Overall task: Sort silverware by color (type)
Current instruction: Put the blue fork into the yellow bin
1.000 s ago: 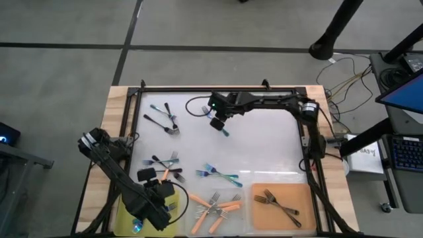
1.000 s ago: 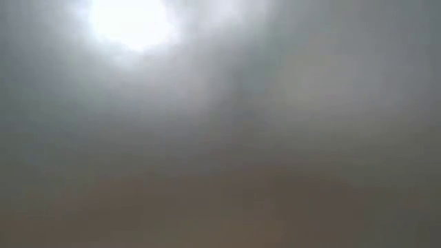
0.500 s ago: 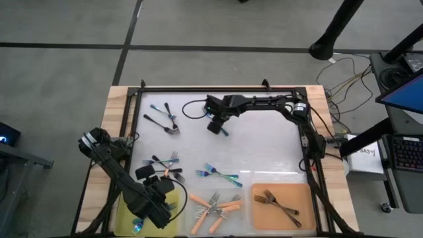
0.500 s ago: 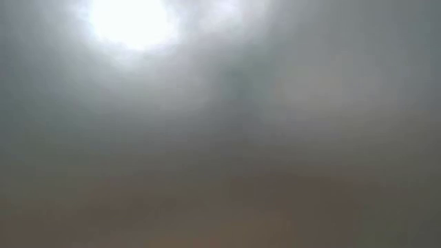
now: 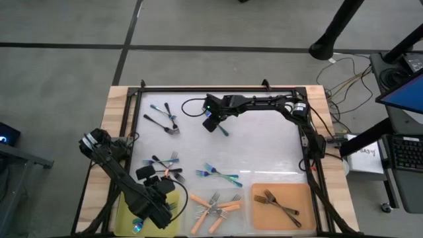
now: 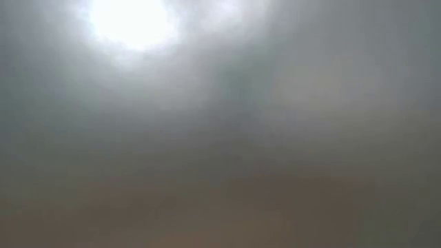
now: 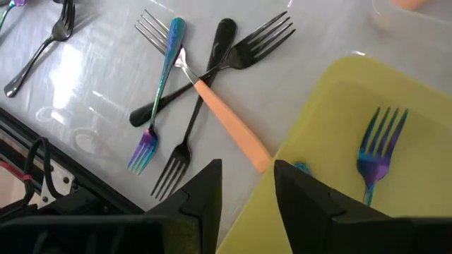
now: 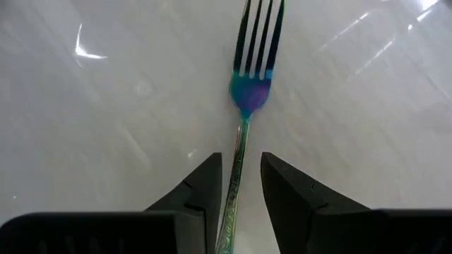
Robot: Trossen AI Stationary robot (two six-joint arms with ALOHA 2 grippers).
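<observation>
The right gripper (image 8: 239, 185) fingers straddle an iridescent fork (image 8: 248, 85) on the white surface (image 5: 264, 152); left gripper (image 7: 247, 187) fingers are released above the yellow tray (image 7: 395, 92).

Low view: wholly blurred haze.

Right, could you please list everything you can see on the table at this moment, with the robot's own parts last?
yellow tray: one, high view's lower left
tray fork: at least one, iridescent, in the yellow tray
clear tray: one, lower middle
orange-handled forks: several, in the clear tray
orange tray: one, lower right
dark forks: two, in the orange tray
loose iridescent forks: about three, table centre
mixed pile: four forks, two dark, one iridescent, one orange-handled, beside the yellow tray
upper-left group: a few forks, mostly dark
left hand: open, at the yellow tray's edge
right hand: part open around a loose fork, iridescent, upper middle
</observation>
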